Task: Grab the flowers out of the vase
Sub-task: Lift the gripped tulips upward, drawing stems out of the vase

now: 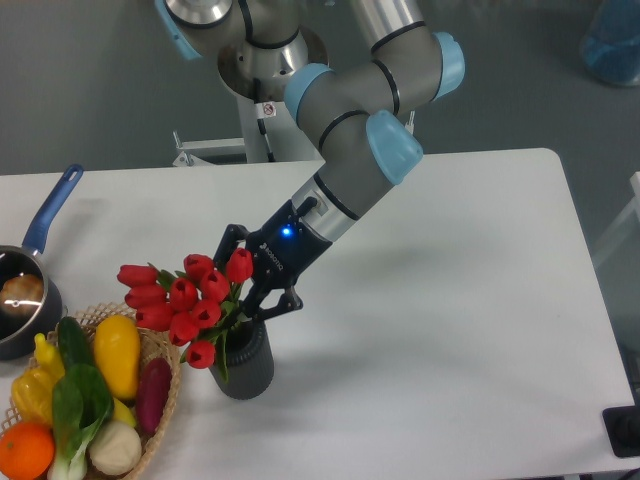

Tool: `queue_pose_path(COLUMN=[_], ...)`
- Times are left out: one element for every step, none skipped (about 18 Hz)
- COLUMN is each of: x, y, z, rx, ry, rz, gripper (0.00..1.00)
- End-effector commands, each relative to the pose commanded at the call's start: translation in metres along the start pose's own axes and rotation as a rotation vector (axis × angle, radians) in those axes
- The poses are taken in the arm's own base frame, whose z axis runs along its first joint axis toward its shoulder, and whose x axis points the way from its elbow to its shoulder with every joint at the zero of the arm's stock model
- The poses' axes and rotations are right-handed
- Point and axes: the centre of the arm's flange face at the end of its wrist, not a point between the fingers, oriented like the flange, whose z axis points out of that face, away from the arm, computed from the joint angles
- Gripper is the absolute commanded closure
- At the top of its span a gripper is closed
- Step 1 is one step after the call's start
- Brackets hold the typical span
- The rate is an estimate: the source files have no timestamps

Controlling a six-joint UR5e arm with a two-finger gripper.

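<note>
We note the gripper [248, 282] with jaws clamped on the flowers [185, 301] just below the blooms. Stems reach down into the vase [245, 362], which stands on the white table [450, 330], beside a basket [166, 400] of vegetables. Red heads lean left.

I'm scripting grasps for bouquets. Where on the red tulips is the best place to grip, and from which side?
Grip the tulips at the bundled stems just above the vase rim, below the blooms. The heads fan out to the left, so coming from the right looks safest for the petals. The gripper sits there now, apparently closed on the stems.
</note>
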Motion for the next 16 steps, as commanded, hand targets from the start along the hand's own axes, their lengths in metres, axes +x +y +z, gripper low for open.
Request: queue_pose_path(x=[0.0, -0.001, 0.0, -0.001, -0.001, -0.001, 0.0, 0.001, 0.001, 0.002, 0.003, 0.005, 0.006, 0.007, 0.008, 0.008], y=[0.0, -0.001, -0.004, -0.005, -0.006, -0.007, -0.009, -0.011, -0.012, -0.011, -0.014, -0.015, -0.014, -0.015, -0.017, -0.018], z=[-0.002, -0.004, -0.007, -0.011, -0.014, -0.016, -0.02, -0.022, -0.024, -0.026, -0.028, -0.028, -0.028, -0.029, -0.03, -0.031], rx=[0.003, 0.017, 0.041, 0.061, 0.073, 0.076, 0.079, 0.085, 0.096, 0.106, 0.119, 0.125, 0.125, 0.126, 0.128, 0.134], ry=[-0.002, -0.003, 0.0, -0.001, -0.003, -0.006, -0.013, -0.013, -0.014, -0.013, -0.013, -0.01, -0.011, -0.011, -0.013, -0.012], rz=[-0.002, -0.004, -0.003, -0.006, -0.006, -0.005, -0.005, -0.004, -0.004, -0.007, -0.004, -0.006, -0.01, -0.008, -0.006, -0.006], gripper=[0.56, 0.56, 0.56, 0.56, 0.56, 0.56, 0.56, 0.56, 0.56, 0.56, 0.56, 0.56, 0.56, 0.56, 0.56, 0.56])
